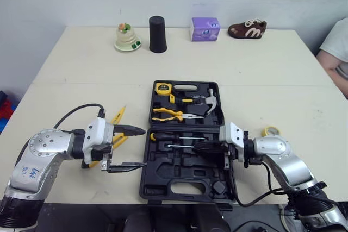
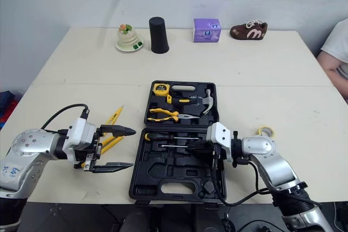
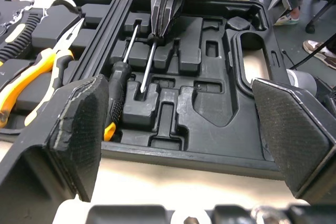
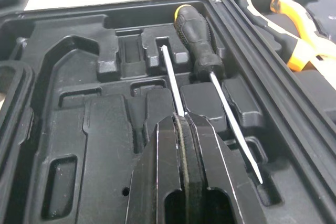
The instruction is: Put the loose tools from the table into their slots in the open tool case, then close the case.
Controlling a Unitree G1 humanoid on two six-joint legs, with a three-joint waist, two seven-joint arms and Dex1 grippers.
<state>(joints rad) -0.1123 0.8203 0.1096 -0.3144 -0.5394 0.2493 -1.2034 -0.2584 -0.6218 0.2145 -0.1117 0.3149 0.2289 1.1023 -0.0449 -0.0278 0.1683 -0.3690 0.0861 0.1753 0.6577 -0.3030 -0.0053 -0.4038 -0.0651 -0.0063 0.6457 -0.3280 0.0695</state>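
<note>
Cream table [image 1: 81, 80] under the head camera, and the open tool case [image 1: 157, 172] lies dead centre with pliers [image 1: 168, 114], hammer [image 1: 209, 101] and tape measure [image 1: 162, 87] sitting in the far half. Over the near half, the right gripper [image 1: 197, 145] is shut empty over a slim screwdriver [image 4: 171, 77], with the steel shaft poking out from beneath the closed fingers and already lying in its groove. Right alongside, a black-handled screwdriver [image 4: 197, 45] is bedded in the neighbouring slot. The left gripper [image 1: 142, 147] waits spread wide and empty beside the case's left edge, above the yellow tools [image 1: 117, 120] lying loose on the table. My read: this is the seating step. The shaft wants to stay parallel to its groove and lie flat, tip in the notch at the end. Moving off early risks it rolling onto the neighbour, so stay until it sits firmly in the moulding
</note>
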